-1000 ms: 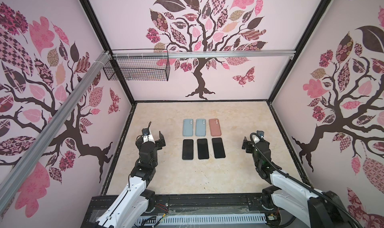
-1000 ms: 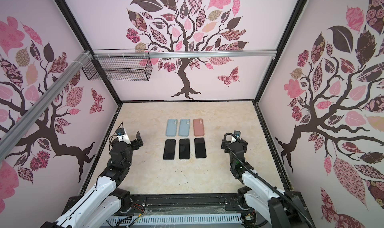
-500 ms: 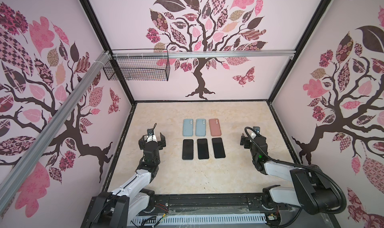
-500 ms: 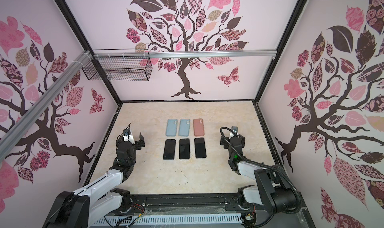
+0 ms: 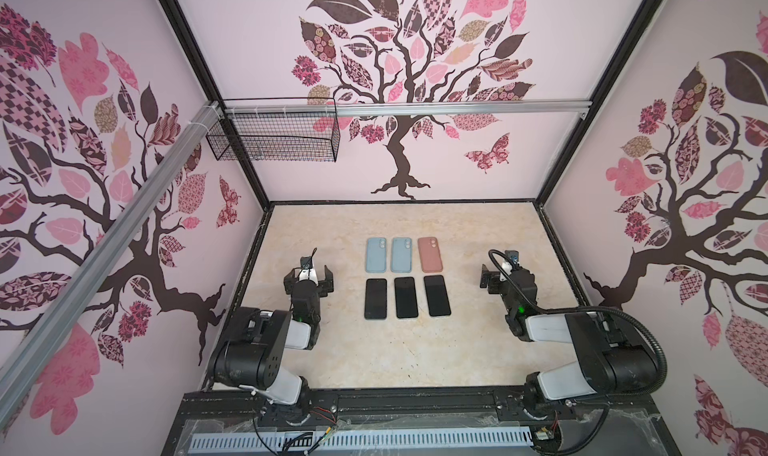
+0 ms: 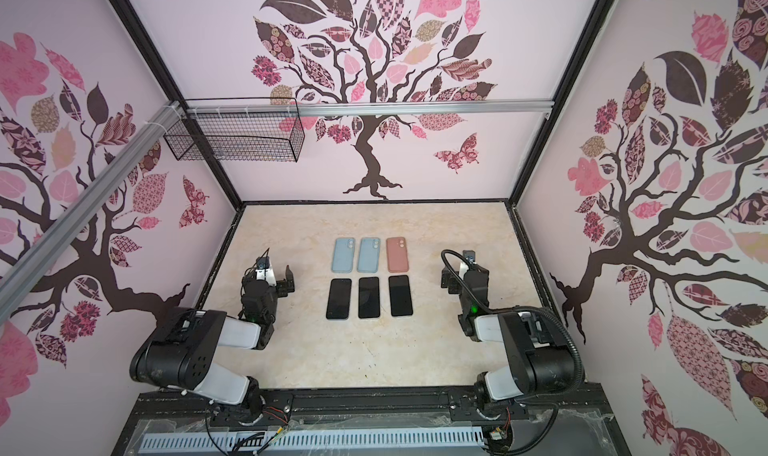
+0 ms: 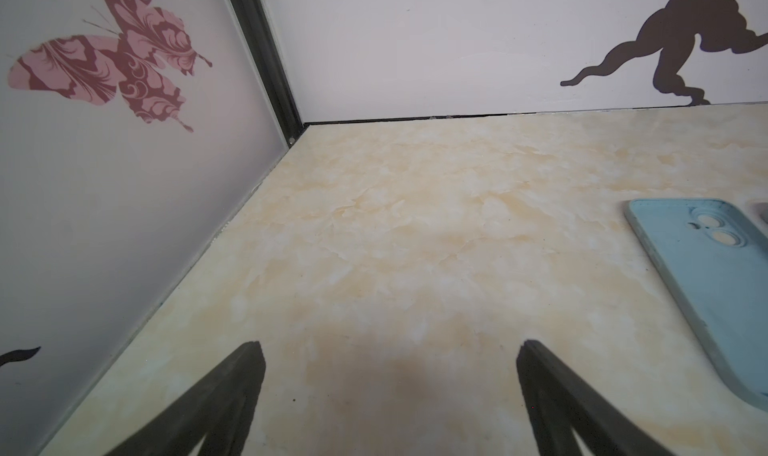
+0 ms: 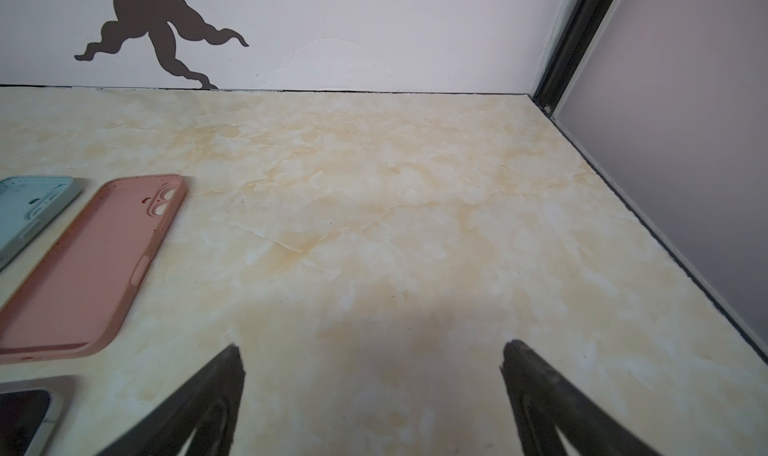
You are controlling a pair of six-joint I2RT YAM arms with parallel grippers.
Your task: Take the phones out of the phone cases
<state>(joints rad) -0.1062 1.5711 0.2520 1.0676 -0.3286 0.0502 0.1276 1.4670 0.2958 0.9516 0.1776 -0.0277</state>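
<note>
Tabletop (image 5: pixel 399 350) of beige marble between tree-decal walls (image 5: pixel 457 163); left gripper (image 7: pixel 390 344) and right gripper (image 8: pixel 372 344) agape, empty.

In both top views the cell was seen from high above its front, tilted down at the tabletop (image 5: pixel 395 350) and back wall (image 5: pixel 457 163). The wrist views were set low over the tabletop, faced toward that wall; the cases (image 5: pixel 401 255) at the inner frame edges were shared.
</note>
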